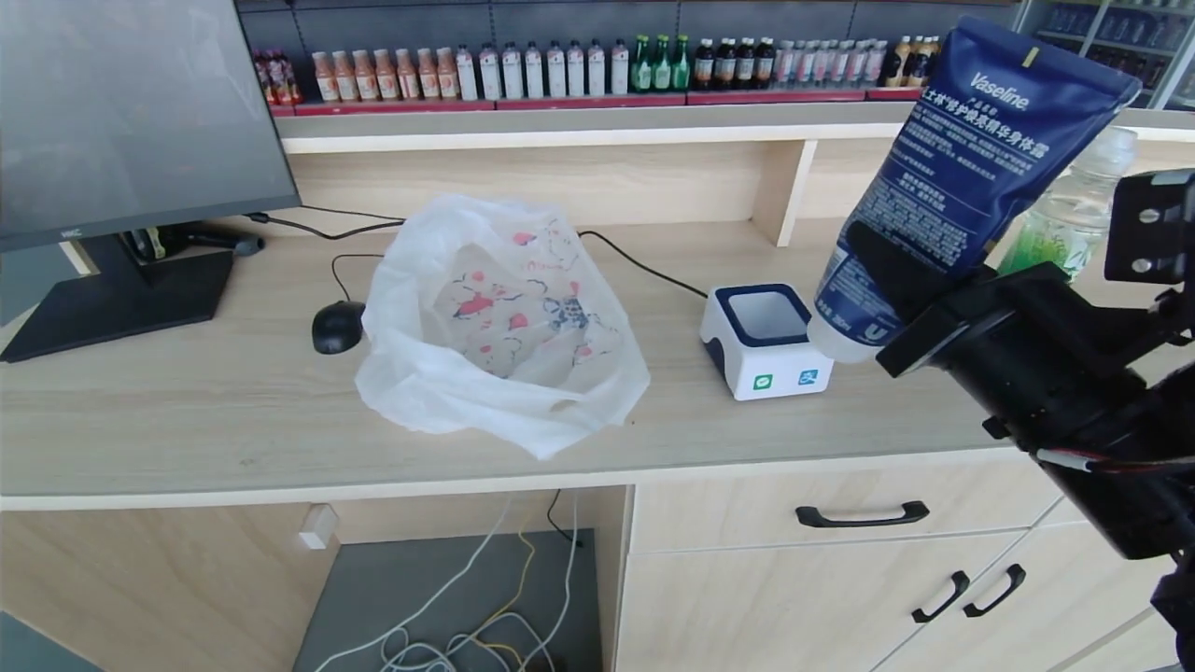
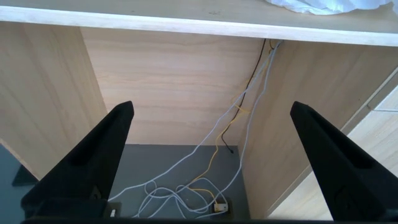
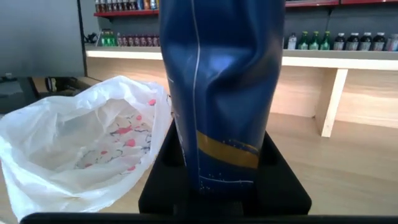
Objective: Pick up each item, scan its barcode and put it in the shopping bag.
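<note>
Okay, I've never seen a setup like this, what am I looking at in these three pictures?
It is a two-armed robot in a shop. The wide picture comes from a camera on its head, looking down at the wooden counter. On it are an open white shopping bag, a small white and blue barcode scanner, a black computer mouse and a monitor. The other two pictures come from cameras on the wrists. The right end effector is shut on a dark blue lotion tube, held up near the scanner. The left end effector is open and holds nothing, low down facing the cables under the counter.
</note>
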Robot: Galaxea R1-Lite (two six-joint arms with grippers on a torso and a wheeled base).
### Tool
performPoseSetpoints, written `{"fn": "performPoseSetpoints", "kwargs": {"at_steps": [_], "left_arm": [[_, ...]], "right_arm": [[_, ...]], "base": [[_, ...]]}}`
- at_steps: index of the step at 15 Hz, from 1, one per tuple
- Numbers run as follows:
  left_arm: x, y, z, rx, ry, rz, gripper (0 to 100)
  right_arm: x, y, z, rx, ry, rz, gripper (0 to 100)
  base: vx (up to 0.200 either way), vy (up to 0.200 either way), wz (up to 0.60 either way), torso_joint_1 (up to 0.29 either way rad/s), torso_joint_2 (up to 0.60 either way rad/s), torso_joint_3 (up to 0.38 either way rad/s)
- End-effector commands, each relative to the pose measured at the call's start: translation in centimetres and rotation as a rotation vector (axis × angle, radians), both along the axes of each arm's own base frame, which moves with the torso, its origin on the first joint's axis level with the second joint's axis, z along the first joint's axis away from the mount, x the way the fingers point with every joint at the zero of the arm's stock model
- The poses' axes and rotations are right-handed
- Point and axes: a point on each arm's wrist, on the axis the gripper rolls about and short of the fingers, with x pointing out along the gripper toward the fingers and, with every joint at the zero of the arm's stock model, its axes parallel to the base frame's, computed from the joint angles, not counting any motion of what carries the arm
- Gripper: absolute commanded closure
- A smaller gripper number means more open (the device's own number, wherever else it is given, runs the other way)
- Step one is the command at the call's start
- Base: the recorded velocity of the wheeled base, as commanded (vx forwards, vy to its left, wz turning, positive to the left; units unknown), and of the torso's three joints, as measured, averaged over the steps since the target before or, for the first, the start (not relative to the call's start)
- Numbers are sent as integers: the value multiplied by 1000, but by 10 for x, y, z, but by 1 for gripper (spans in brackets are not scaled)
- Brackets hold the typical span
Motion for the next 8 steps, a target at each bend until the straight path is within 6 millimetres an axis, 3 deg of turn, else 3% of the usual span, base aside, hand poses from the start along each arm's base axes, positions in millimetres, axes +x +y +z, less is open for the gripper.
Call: {"fn": "performPoseSetpoints", "kwargs": {"at_steps": [1, 8], "left_arm": [[0, 0, 0, 0, -1, -1, 0], [0, 0, 0, 0, -1, -1, 0]], "right_arm": [[1, 9, 7, 0, 0, 31, 100], [25, 27, 37, -159, 79, 2, 100]], "base": [[0, 0, 0, 0, 0, 0], [0, 0, 0, 0, 0, 0]]}}
